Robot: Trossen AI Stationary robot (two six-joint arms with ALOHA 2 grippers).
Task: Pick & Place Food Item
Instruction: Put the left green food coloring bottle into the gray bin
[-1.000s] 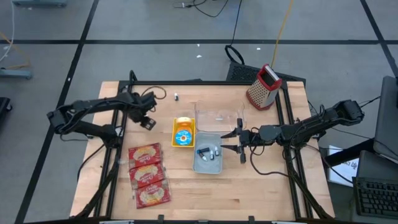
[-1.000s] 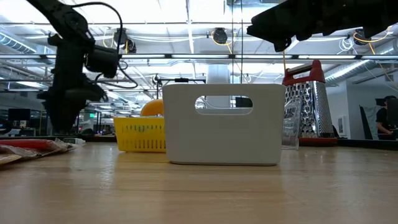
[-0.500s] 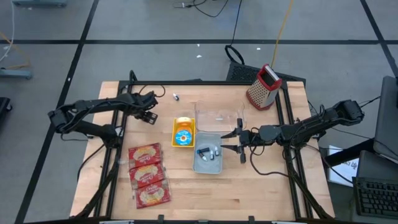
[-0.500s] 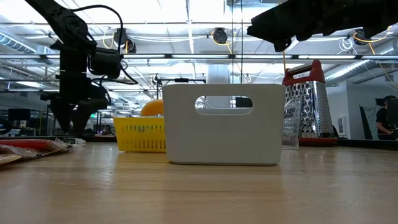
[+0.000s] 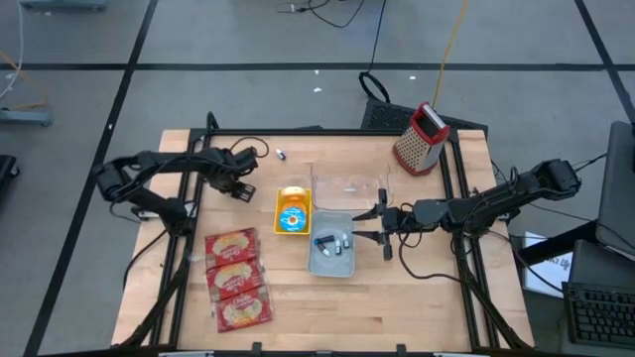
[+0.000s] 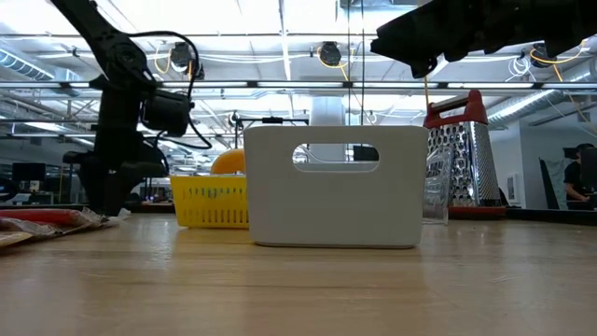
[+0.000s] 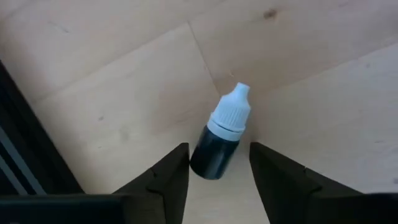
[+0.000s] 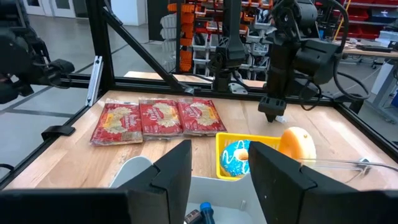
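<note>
The table (image 5: 397, 297) is pale wood with a smooth matt finish. The small bottle (image 7: 221, 140) looks like dark glossy plastic (its cap is white and ribbed). The grater (image 5: 421, 138) is shiny metal, the bin (image 6: 336, 187) matt white plastic.

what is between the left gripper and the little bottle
Nothing visible. The left gripper is down over the bottle, one finger on each side of it, jaws open, with only bare table around.
</note>
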